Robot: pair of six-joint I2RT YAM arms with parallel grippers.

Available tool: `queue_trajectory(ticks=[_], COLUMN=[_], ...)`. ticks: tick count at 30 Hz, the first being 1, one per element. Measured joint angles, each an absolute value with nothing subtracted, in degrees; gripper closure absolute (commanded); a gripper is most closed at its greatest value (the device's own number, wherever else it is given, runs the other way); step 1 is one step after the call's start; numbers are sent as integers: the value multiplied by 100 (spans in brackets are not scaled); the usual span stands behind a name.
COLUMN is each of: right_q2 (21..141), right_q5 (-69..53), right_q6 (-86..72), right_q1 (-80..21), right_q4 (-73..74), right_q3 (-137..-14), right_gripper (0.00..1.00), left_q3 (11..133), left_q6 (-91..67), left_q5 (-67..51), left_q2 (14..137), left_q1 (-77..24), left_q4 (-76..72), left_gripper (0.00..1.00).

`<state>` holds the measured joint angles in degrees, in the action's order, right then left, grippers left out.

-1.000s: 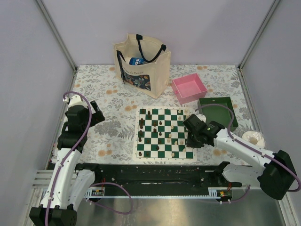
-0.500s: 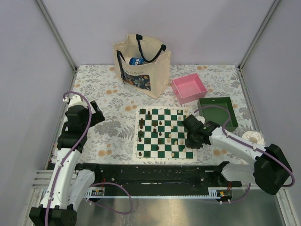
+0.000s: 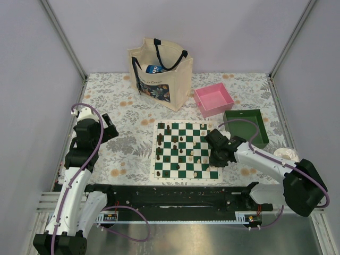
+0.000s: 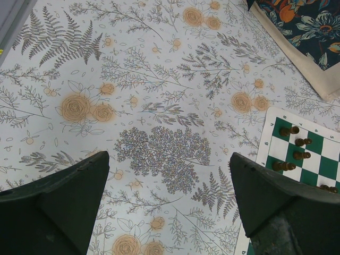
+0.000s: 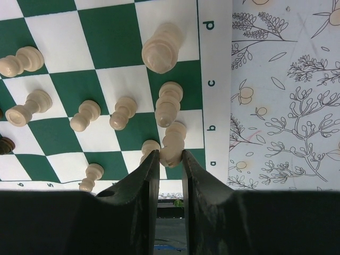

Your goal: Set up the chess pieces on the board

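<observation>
Start from the cream chess piece [image 5: 173, 139] at the edge of the board [image 5: 215, 69], by the margin letters a and b and close to the corner. It is pinched at its top by the right gripper [image 5: 170, 155], fingers [image 5: 150, 175] pressed nearly together on it. Cannot tell whether it is lifted or resting on its square. Crowded there: a second cream piece [image 5: 168, 103] just beyond, touching or nearly so, and a small cream piece [image 5: 150, 146] tucked against the left finger. Judged as mid-move on one light piece, with much of the set unsorted and dark pieces [image 4: 289, 130] standing along the far side of the board. To do it well, lift straight up before any sideways travel and keep the pinch steady so nothing tips. Clear the neighbours' tops, lower upright onto the middle of the target square, then part the fingers only slightly — enough to let go without brushing either neighbour. Further out, note the left gripper [image 4: 167, 164], spread wide over the flowered tablecloth [image 4: 159, 106] beside the board and holding nothing — best kept parked. Beyond the board: a tote bag [image 3: 159, 71], a pink tray [image 3: 198, 98] and a green tray [image 3: 244, 112], all well apart from the work.
</observation>
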<state>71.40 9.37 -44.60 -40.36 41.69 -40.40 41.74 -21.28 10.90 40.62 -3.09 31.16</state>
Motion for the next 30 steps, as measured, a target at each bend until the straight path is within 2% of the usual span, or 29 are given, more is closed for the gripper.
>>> queue_trajectory(ticks=[17,30], right_q2=[7109,7146], right_q5=[814,792], right_q6=[-4416,-4379], right_q1=[-4012,-3994], right_q4=[4217,4202], right_q3=[-4003,-4005], right_gripper=[73,59], left_q3=[4174,4174], left_q6=[-2130,-2130], left_q5=[1050,1024], left_q2=[4062,4073], left_q1=[-309,-305], left_q4=[3114,3114], left_gripper=[1,1])
